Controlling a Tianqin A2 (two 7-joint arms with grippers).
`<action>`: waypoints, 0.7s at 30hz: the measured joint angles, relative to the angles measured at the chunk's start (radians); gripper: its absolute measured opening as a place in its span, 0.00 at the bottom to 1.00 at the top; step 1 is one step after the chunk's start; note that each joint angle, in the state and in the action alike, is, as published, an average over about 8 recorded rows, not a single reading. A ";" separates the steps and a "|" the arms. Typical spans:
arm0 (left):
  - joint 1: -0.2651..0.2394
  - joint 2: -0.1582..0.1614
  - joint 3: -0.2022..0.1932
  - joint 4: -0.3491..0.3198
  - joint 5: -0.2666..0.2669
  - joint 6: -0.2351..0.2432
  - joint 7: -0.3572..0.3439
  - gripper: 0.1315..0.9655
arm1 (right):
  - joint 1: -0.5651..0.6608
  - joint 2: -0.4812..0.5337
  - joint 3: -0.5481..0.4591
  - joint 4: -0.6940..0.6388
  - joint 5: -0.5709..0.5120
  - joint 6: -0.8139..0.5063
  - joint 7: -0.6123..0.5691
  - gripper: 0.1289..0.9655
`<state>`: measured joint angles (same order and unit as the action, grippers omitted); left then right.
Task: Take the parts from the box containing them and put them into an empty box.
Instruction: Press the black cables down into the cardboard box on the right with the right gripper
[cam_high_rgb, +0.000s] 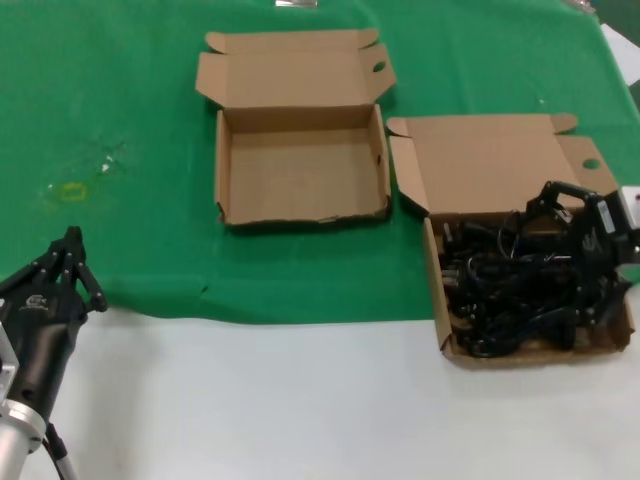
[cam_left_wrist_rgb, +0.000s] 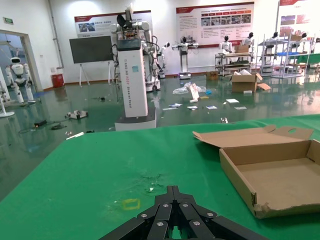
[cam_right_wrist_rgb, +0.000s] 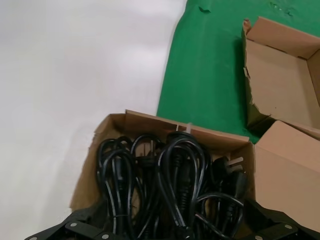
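Cords (cam_high_rgb: 505, 290) all piled in your right-hand cardboard box (cam_high_rgb: 445, 330), right gripper (cam_high_rgb: 560, 262) down among them.

Its fingers are open, not clamped on anything (black on black). The empty box (cam_high_rgb: 300, 175) sits just beside it on the green cloth (cam_high_rgb: 120, 120), lid flipped back. Your left gripper (cam_high_rgb: 68, 262) hangs pinched closed near the cloth's front edge, well apart from both boxes.

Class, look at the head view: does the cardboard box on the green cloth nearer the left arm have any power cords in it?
No. That open box shows only its bare brown floor, while the looped black power cords all lie in the other box.
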<state>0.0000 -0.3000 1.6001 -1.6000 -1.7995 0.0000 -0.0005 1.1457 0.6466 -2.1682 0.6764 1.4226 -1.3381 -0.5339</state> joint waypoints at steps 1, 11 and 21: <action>0.000 0.000 0.000 0.000 0.000 0.000 0.000 0.01 | 0.010 -0.011 -0.001 -0.024 -0.003 0.002 -0.013 0.99; 0.000 0.000 0.000 0.000 0.000 0.000 0.000 0.01 | 0.093 -0.095 -0.011 -0.229 -0.034 0.022 -0.119 0.93; 0.000 0.000 0.000 0.000 0.000 0.000 0.000 0.01 | 0.146 -0.133 -0.014 -0.363 -0.061 0.044 -0.189 0.83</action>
<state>0.0000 -0.3000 1.6001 -1.6000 -1.7996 0.0000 -0.0004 1.2917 0.5138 -2.1825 0.3139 1.3615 -1.2946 -0.7225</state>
